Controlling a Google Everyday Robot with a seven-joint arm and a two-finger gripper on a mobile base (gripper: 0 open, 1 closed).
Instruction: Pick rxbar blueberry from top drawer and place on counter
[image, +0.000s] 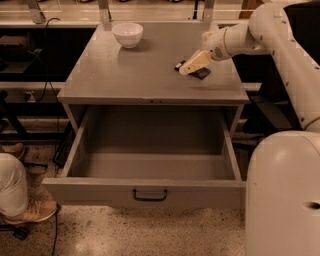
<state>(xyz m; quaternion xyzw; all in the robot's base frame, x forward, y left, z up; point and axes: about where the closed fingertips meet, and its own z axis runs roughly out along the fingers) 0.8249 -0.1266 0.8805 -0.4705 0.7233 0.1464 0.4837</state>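
No readable text, labels or numbers anywhere; print on the rxbar blueberry (202, 74) is illegible. Gripper (192, 64) is low over the counter (140, 75), right side.

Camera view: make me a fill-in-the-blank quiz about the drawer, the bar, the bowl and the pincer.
Below the counter, the top drawer stands ____.
The pincer is at the rxbar blueberry, on the picture's ____ side of the counter.
The bowl near the counter's far edge is ____ in colour.
Missing words: open; right; white.
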